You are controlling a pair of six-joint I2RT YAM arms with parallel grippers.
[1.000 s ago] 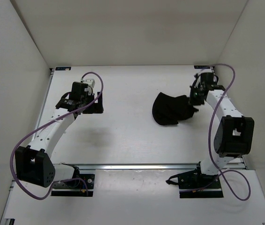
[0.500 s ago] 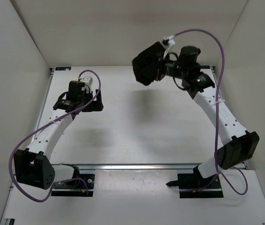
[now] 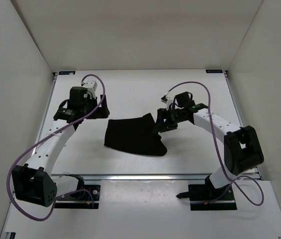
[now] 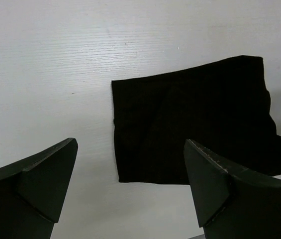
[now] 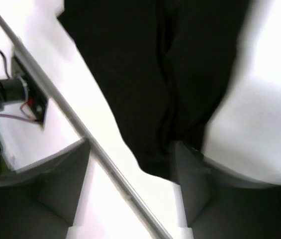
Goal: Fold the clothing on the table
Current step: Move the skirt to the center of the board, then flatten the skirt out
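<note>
The clothing (image 3: 133, 135), a small plain black garment, lies spread fairly flat on the white table (image 3: 130, 89) near its middle, with a bunched fold at its right edge. My right gripper (image 3: 162, 123) sits low at that right edge. In the right wrist view its fingers stand apart (image 5: 130, 144), and the clothing (image 5: 130, 59) hangs down against the right finger (image 5: 200, 194), which does not pinch it. My left gripper (image 3: 99, 107) hovers to the garment's upper left, jaws wide open (image 4: 130, 144) and holding nothing, with the clothing (image 4: 195, 119) below and ahead of it.
A metal rail (image 3: 145, 176) runs along the table's near edge, just in front of the garment, and shows as a diagonal strip (image 5: 65, 107) in the right wrist view. White walls enclose the table on three sides. Both arm bases stand beyond the rail.
The right arm lifted the bunched garment high off the table's right side, then swung it down to the middle, where it now lies spread. Its jaws have parted. The left arm barely moved.
</note>
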